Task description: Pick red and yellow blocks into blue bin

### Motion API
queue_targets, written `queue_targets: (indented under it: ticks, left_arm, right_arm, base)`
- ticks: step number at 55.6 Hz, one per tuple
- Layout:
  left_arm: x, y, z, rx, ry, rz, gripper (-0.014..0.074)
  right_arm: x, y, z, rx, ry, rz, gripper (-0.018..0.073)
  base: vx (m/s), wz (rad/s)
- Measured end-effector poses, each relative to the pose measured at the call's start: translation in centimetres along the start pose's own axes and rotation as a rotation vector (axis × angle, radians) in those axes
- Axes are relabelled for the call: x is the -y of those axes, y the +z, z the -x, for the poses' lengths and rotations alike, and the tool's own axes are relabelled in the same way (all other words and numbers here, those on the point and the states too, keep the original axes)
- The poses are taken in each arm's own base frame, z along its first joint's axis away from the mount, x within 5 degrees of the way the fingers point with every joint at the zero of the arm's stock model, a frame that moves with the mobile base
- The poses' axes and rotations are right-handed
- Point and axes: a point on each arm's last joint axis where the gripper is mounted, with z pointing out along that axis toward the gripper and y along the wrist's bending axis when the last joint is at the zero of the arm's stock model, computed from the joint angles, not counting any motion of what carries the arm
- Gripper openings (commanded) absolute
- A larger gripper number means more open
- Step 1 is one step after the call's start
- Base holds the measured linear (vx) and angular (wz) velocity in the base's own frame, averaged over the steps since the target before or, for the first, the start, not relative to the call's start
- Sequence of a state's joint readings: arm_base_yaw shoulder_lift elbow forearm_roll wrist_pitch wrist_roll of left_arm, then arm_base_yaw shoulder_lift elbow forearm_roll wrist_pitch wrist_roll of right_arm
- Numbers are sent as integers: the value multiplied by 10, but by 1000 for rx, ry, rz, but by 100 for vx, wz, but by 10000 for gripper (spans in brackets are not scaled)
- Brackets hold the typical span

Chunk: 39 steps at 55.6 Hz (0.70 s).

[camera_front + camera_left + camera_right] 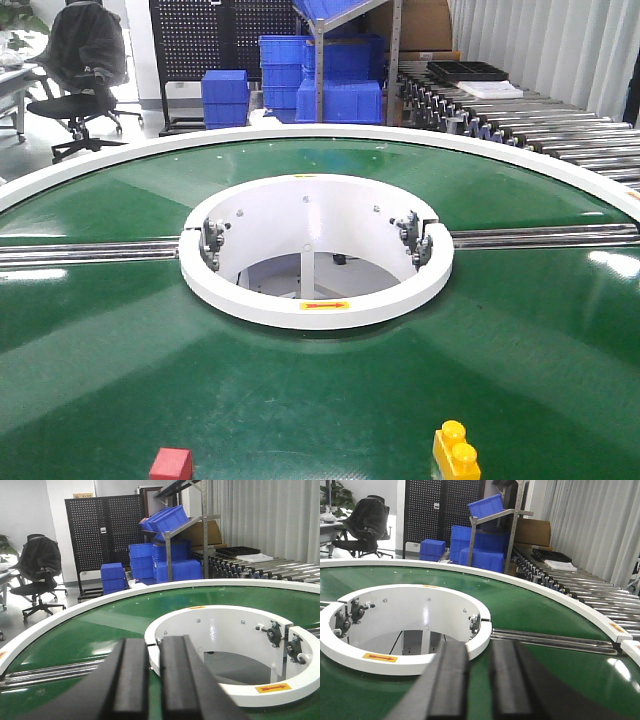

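1. Since neither block is in anyone's grip, we'd call this the very start: the reach for the first pick.
2. The small plain red cube and the small yellow studded toy brick both sit on the round green-topped table. They're at the near edge of the front view, well apart, with the red one on the robot's left and the yellow one on its right.
3. The left end effector is narrow, with just a thin slit between its black fingers and nothing in it. The right end effector is the same story. Both look out over the white centre ring, and neither wrist view shows a block.
4. We can't pick out the blue bin here. The blue ribbed plastic crates stacked way back don't look like it.
5. Next move, we reckon: spread one end effector wide, tip it down toward the nearer block, and straddle it squarely. The cube looks easy, while the brick's studs probably want a side grip.
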State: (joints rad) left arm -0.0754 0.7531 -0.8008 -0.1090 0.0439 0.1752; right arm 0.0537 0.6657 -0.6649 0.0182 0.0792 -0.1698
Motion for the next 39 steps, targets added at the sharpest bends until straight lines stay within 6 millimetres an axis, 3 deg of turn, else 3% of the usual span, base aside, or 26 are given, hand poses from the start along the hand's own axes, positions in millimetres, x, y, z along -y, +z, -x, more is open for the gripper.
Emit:
queue_targets:
  ticks: [4,10,19,26,39]
  left_arm:
    - [0,0,0,0,0,0,464]
    - [0,0,0,0,0,0,521]
    - [0,0,0,-1,0,0,519]
    - [0,0,0,-1,0,0,519]
    - [0,0,0,-2,0,0,519]
  right_arm:
    - [0,0,0,-5,0,1,563]
    - [0,0,1,10,4,-2,663]
    - [-3,6,1,-36,24,26,659]
    - [-20,33,-8,-248,14,146,621]
    - [-48,117,-40,-707,83,221,564]
  base:
    - [0,0]
    - [0,0]
    - [0,0]
    - [0,0]
    - [0,0]
